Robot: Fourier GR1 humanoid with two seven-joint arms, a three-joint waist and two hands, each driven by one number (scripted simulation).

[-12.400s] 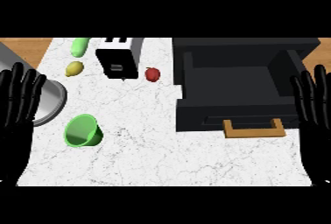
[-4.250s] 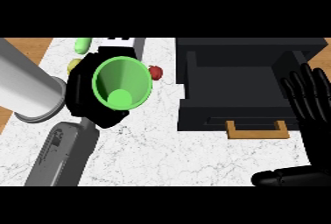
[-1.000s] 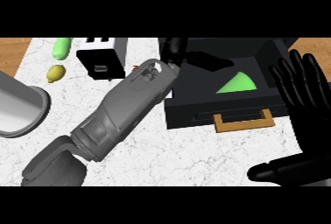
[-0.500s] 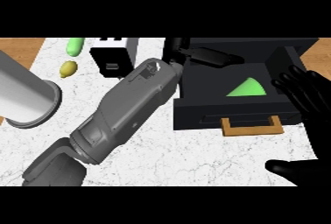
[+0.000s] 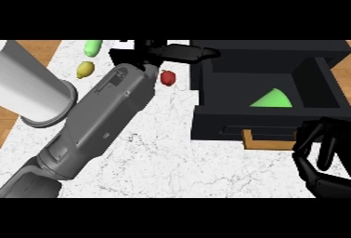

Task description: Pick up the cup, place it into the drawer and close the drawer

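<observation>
The green cup (image 5: 274,98) lies inside the open black drawer (image 5: 240,123), with no hand touching it. My left forearm runs from the lower left up to my left hand (image 5: 175,52). That hand is open, its thumb pointing right over the drawer's back left corner. My right hand (image 5: 321,151) is at the lower right with loosely bent fingers. It sits just right of the drawer's wooden handle (image 5: 264,139) and holds nothing.
A big grey cylinder (image 5: 31,93) stands at the left edge. A green fruit (image 5: 93,46), a yellow fruit (image 5: 85,69) and a small red fruit (image 5: 167,77) lie at the back of the white marble counter (image 5: 178,162). A black box (image 5: 123,56) is partly hidden behind my left hand.
My left hand has drawn back to the left, away from the cup in the drawer. My right hand has come down from beside the drawer to the handle's right end.
</observation>
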